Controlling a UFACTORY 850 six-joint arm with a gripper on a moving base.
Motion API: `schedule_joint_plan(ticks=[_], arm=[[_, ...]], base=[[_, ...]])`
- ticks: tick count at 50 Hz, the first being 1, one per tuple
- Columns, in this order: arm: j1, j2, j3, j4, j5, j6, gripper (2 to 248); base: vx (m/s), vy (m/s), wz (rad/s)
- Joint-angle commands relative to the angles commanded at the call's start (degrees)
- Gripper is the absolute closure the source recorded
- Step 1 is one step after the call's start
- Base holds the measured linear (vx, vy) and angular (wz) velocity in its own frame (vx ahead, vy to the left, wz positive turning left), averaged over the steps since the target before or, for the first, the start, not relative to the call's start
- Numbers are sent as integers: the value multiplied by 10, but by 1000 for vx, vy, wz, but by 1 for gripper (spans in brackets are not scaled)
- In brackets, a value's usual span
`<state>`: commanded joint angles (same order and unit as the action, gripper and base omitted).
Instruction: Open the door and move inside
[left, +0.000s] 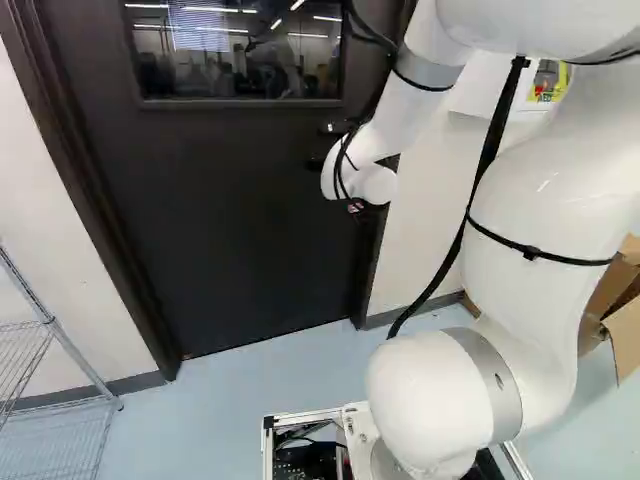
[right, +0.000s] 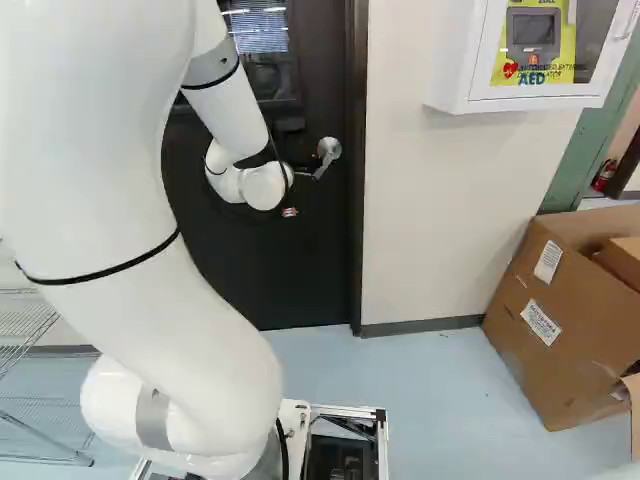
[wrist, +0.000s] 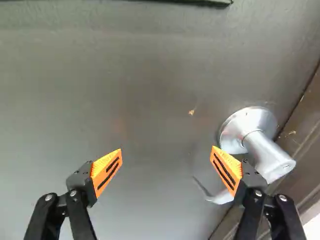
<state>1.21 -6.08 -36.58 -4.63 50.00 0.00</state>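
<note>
silver, one lever handle (wrist: 270, 155) on one closed dark door (left: 230, 220) sits partly behind one of the gripper's (left: 357, 208) two widely spread, empty fingers (wrist: 226, 171), with one wire shelf (left: 60, 345) left, one lettered white cabinet (right: 455, 60) and one twice-labelled cardboard box (right: 550, 330) right.

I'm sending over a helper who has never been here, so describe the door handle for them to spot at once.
Find the dark door with a window. Below window level, near the edge toward the white wall cabinet, sits the handle: a lever on a round plate. Bright silver, it juts out from the dark surface.
</note>
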Motion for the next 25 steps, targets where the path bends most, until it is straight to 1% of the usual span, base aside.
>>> schedule_joint_plan(ticks=[25], arm=[[0, -29, 3, 0, 0, 0, 3]], base=[[0, 0, 0]])
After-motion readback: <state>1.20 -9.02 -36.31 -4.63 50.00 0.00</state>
